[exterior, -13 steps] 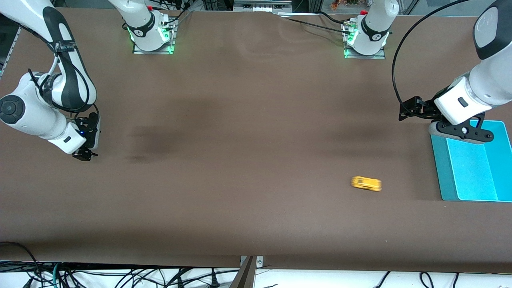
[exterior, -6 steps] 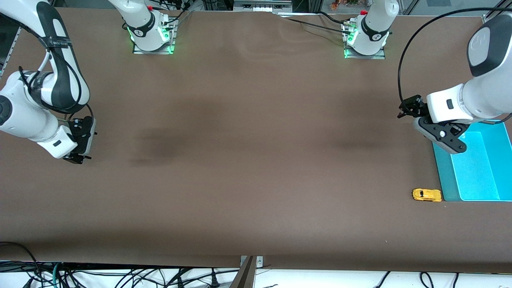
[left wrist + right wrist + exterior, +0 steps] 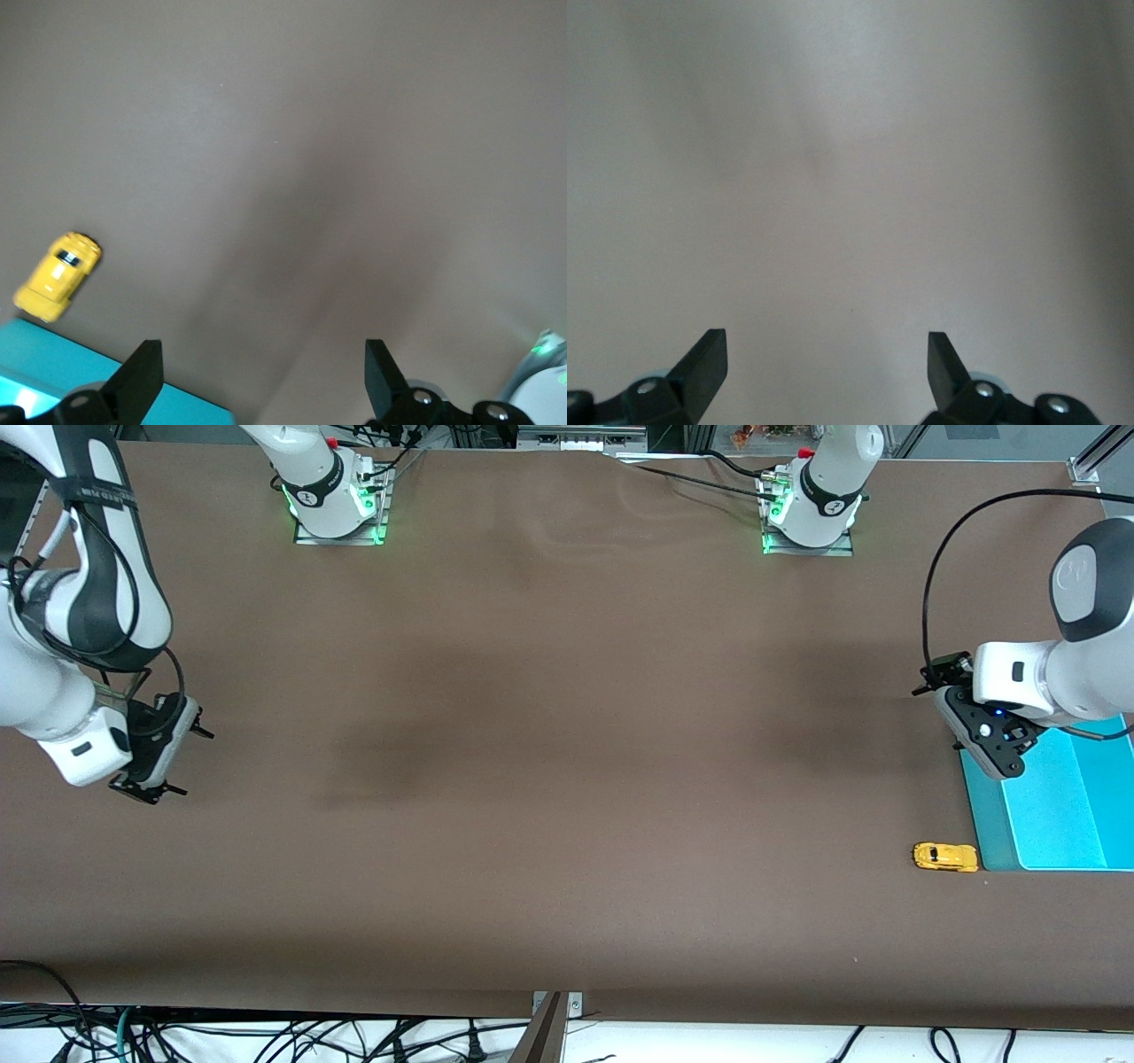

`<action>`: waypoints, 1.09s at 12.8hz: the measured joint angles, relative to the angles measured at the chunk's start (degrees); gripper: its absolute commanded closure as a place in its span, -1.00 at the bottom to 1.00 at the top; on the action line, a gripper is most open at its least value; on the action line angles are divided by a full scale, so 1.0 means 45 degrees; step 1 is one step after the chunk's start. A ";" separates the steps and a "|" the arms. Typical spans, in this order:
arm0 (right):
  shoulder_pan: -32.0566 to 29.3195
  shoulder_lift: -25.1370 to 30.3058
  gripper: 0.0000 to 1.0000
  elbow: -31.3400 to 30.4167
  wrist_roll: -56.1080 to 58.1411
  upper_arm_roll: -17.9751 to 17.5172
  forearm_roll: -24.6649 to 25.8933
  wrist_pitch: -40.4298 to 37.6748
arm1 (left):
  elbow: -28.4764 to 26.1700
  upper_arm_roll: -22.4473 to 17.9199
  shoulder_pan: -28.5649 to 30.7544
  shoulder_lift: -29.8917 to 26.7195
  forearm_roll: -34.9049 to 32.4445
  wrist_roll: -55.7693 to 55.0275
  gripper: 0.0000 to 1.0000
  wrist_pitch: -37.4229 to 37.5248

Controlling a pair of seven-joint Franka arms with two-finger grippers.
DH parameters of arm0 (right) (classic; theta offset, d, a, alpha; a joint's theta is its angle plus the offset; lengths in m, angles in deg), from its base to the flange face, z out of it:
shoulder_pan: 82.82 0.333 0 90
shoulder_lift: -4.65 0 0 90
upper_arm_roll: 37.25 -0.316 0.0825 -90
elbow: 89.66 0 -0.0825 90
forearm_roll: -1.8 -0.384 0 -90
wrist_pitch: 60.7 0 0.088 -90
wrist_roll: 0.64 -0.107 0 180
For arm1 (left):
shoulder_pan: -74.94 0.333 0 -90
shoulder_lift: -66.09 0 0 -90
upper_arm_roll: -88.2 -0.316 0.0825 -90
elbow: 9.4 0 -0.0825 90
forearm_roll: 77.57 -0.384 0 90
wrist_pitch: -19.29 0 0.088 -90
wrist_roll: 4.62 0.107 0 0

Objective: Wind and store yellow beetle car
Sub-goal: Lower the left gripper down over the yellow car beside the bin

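Observation:
The yellow beetle car (image 3: 945, 856) stands on the brown table against the outer wall of the teal bin (image 3: 983, 824), at the bin's corner nearest the front camera. It also shows in the left wrist view (image 3: 58, 276) beside the bin (image 3: 53, 372). My left gripper (image 3: 992, 757) is open and empty, up over the bin's edge that lies farther from the front camera, well apart from the car; in its own view (image 3: 263, 372) the jaws stand wide. My right gripper (image 3: 168, 762) is open and empty at the right arm's end of the table; its view (image 3: 827, 363) shows only bare table.
The teal bin is an open, empty container at the left arm's end of the table. The two arm bases (image 3: 337, 505) (image 3: 811, 509) stand along the table's edge farthest from the front camera. Cables hang below the table's near edge.
The car rolled toward the left arm's end and stopped against the bin. The left gripper shifted toward the bin. The right gripper drew back toward its end of the table.

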 measured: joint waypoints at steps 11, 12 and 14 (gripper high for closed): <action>0.1320 0.2718 -1.00 0.0072 -1.3204 0.1213 -0.0016 -0.3650 | -0.1072 -0.0038 0.1610 0.3786 -0.0005 0.6881 -1.00 -0.7750; 0.1320 0.2776 -1.00 0.0252 -1.3788 0.1450 -0.0016 -0.4281 | -0.1056 -0.0054 0.1704 0.4088 -0.0005 0.7328 -1.00 -0.8338; 0.1321 0.2811 -1.00 0.1247 -1.5385 0.1687 0.0277 -0.6113 | -0.0984 -0.0069 0.2012 0.4560 -0.0005 0.8176 -1.00 -0.9205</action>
